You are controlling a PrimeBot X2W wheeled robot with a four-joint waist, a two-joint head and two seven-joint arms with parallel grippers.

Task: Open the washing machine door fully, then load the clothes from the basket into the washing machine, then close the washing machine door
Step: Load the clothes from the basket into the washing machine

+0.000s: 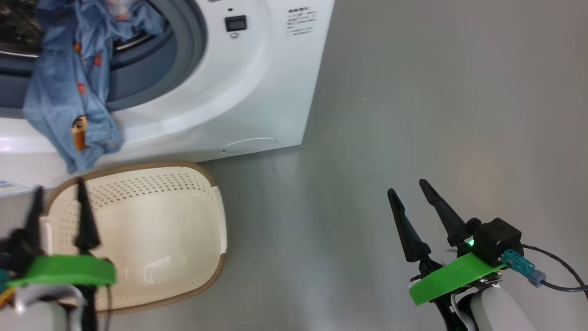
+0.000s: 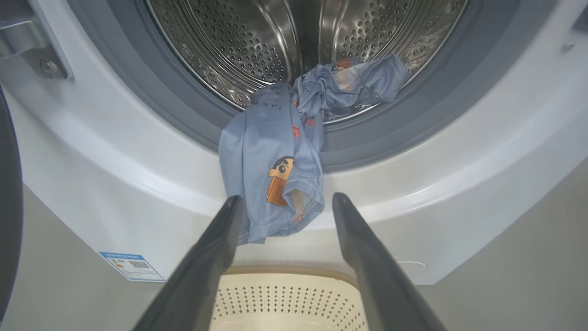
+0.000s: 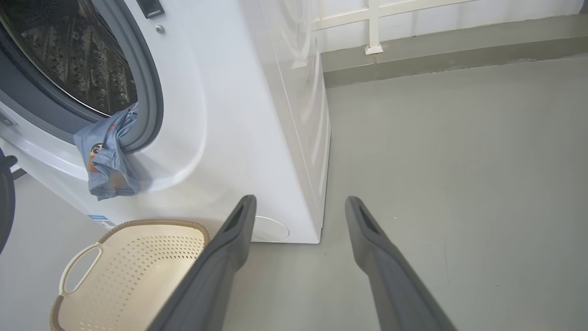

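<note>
Left claw (image 2: 287,198) is spread wide with nothing in it, hovering over the basket (image 1: 183,193), fingers aimed at the clothes (image 2: 271,156). The blue garment is only half loaded. One bunched end lies on the lip of the drum (image 2: 239,41), and the rest spills over the rubber ring (image 2: 174,105) and hangs down the front of the washing machine (image 1: 257,82), its hem just above the basket rim.

Right claw (image 1: 406,186) is also fully spread and empty, parked over the bare floor (image 1: 413,92) well to the right of the machine.

My read is that the loading step isn't finished. I'd bring the left claw up under the dangling hem and pinch a thick fold near the cartoon print. Then I'd lift it clear of the ring before pushing deep, so nothing drags back out or lies on the seal when the washing machine door (image 2: 8,207), standing open at the far left, swings shut.

The cloth is thin, limp cotton with stitched hems, so it'll slump from a shallow pinch. The ring is matte grey rubber and looks grippy. The drum is polished, perforated steel. The basket is stiff cream plastic, perforated, with a brown woven-look rim, and the part I see has nothing in it.
</note>
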